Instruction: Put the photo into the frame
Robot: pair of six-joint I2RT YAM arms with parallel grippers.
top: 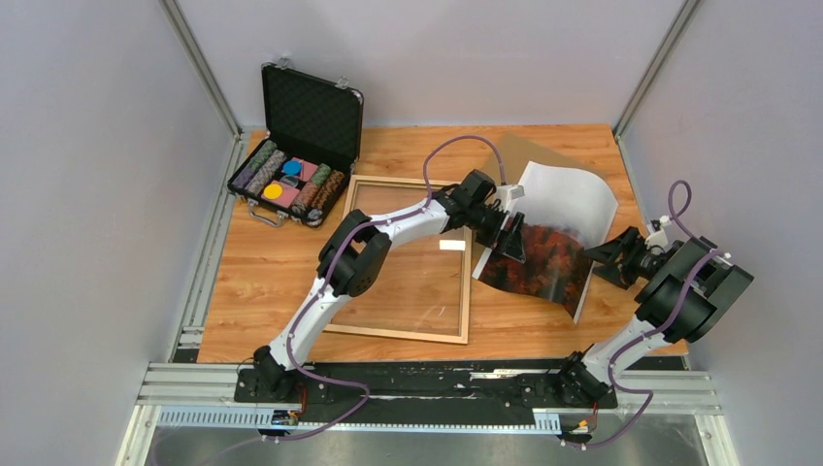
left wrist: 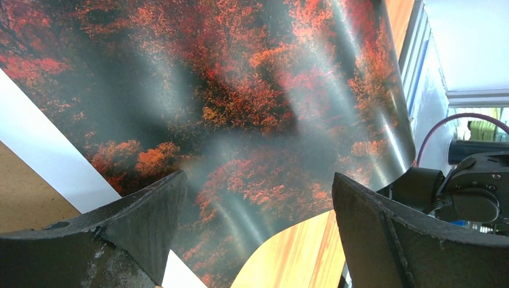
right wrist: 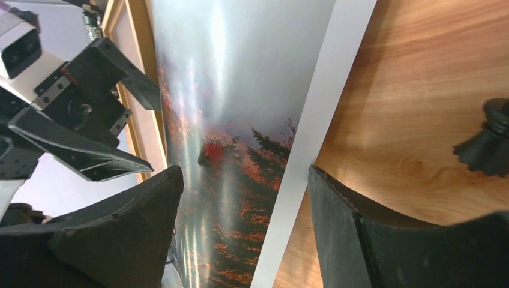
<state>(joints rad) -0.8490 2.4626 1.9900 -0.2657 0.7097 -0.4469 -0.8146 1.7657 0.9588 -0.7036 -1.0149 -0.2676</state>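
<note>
Wood frame (top: 466,291): flat on worktop (top: 262,272), left of photo (top: 543,262).
Right jaws: apart, photo's white border between them, nothing clamped.
Photo: bowed up beside frame; close on the bow and you may crease it.
Left jaws: wide apart at its left edge; your push could buckle it.

No legible text, no labels, brands or numbers readable in any view
</note>
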